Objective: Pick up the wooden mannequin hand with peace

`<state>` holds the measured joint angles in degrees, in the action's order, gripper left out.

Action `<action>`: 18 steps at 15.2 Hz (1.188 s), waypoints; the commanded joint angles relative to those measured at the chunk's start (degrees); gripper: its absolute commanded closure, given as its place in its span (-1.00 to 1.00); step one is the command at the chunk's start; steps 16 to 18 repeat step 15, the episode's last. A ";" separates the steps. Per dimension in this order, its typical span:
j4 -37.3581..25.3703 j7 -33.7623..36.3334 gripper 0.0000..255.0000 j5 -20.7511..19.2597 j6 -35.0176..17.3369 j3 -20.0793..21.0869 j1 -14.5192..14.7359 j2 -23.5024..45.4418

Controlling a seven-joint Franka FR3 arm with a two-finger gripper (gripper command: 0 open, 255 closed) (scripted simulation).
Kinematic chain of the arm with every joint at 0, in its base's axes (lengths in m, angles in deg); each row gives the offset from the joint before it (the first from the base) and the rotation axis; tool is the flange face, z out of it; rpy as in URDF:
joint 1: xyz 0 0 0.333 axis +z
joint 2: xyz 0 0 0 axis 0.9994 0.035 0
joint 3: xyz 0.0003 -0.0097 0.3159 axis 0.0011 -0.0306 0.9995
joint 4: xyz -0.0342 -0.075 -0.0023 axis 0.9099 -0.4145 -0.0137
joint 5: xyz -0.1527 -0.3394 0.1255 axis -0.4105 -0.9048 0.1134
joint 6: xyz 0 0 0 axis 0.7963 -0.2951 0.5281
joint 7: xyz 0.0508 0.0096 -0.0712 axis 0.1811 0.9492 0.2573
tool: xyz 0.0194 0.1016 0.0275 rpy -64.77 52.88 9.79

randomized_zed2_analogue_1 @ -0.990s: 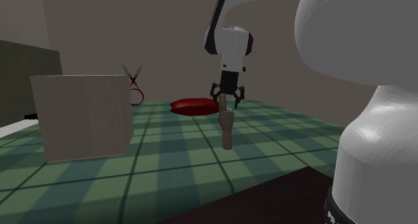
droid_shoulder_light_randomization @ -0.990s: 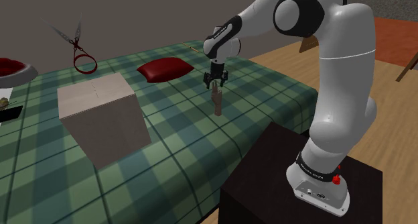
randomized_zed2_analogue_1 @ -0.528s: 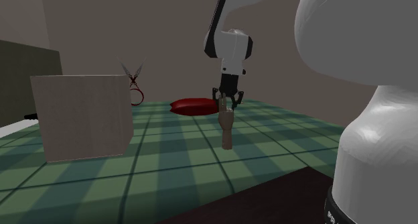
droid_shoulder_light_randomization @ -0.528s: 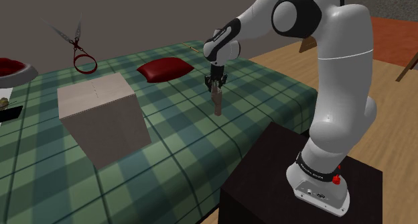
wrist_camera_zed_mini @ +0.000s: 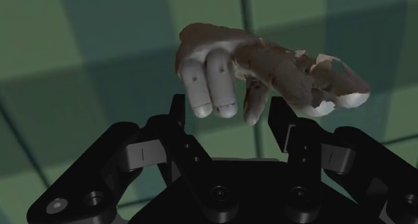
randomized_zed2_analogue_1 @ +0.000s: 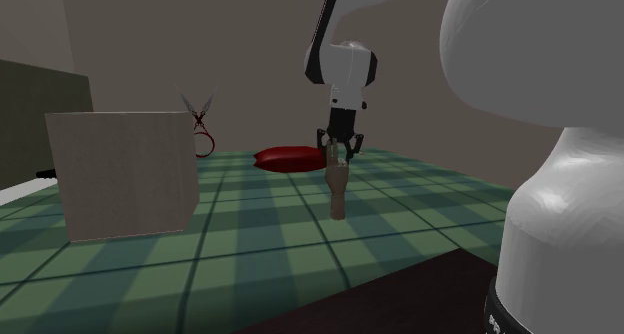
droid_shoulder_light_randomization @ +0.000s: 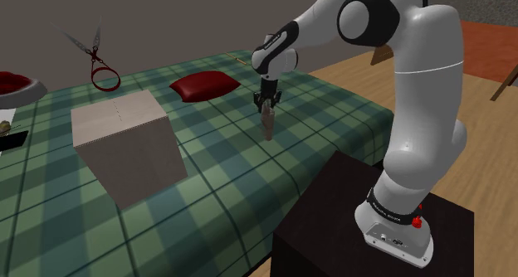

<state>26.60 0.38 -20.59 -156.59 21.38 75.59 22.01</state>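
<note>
Mannequin hand [randomized_zed2_analogue_1: 338, 192] is upright, wrist down, on the green plaid worktop [droid_shoulder_light_randomization: 224, 176]. In the shoulder view it is to the right of the box [droid_shoulder_light_randomization: 124, 147] and nearer than the red cushion [droid_shoulder_light_randomization: 204, 85]. The tool [randomized_zed2_analogue_1: 340, 147] hangs straight above, clamped on its raised fingertips.
</note>
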 commanded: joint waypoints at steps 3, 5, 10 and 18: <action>-0.59 0.46 1.00 -0.48 2.26 -0.24 0.06 -1.68; -0.97 0.73 1.00 -0.73 3.48 -0.34 0.11 -2.55; -2.16 1.41 1.00 -1.32 6.62 -0.57 0.20 -4.54; -3.07 1.81 1.00 -1.66 8.64 -0.68 0.24 -5.68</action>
